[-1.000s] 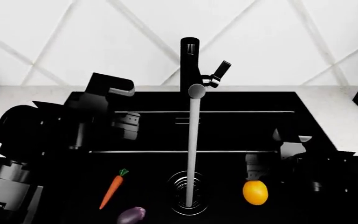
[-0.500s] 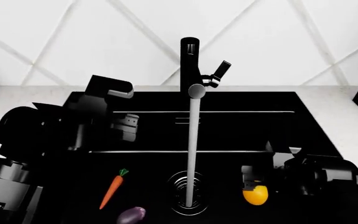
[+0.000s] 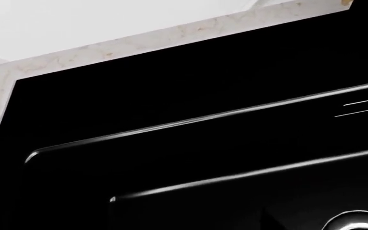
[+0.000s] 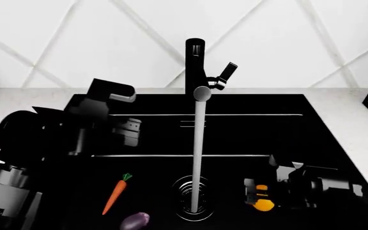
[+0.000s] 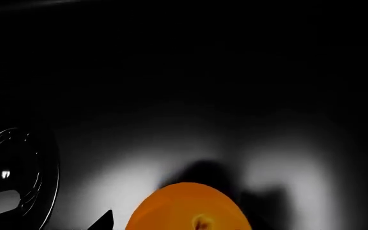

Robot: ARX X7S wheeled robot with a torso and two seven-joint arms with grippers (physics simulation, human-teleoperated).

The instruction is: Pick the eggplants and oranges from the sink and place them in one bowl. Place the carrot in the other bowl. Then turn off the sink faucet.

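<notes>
The right end effector [image 4: 259, 195] sits low in the sink [image 4: 248, 134], directly over the orange [image 4: 263, 204], which lies on the basin floor to the right of the drain [image 4: 193, 197]. Only the lower part of the fruit shows past it in the head view, and the right wrist view shows the orange [image 5: 187, 207] very close below. How far apart its jaws stand cannot be told from these pictures, nor whether they touch the fruit.

The main risk is that the smooth, rounded orange gets nudged and not gripped: a jaw landing on its crown or off to one side could send it rolling across the floor toward the drain or under the water stream [image 4: 197, 153]. A hard descent could also press the jaws into the basin floor.

The left end effector [image 4: 128, 132] hovers higher over the sink's back left part; its opening cannot be judged either, and its wrist view shows black basin steps, the pale surface [image 3: 107, 48] edge and part of the drain.

Room is fair. The carrot [image 4: 116, 193] and the eggplant [image 4: 135, 221] lie close together on the left of the drain. The sink's right wall is near the right arm, and the faucet [image 4: 195, 67] column with its lever [image 4: 226, 74] stands at the back centre, clear of a straight lift. Neither bowl is in view.
</notes>
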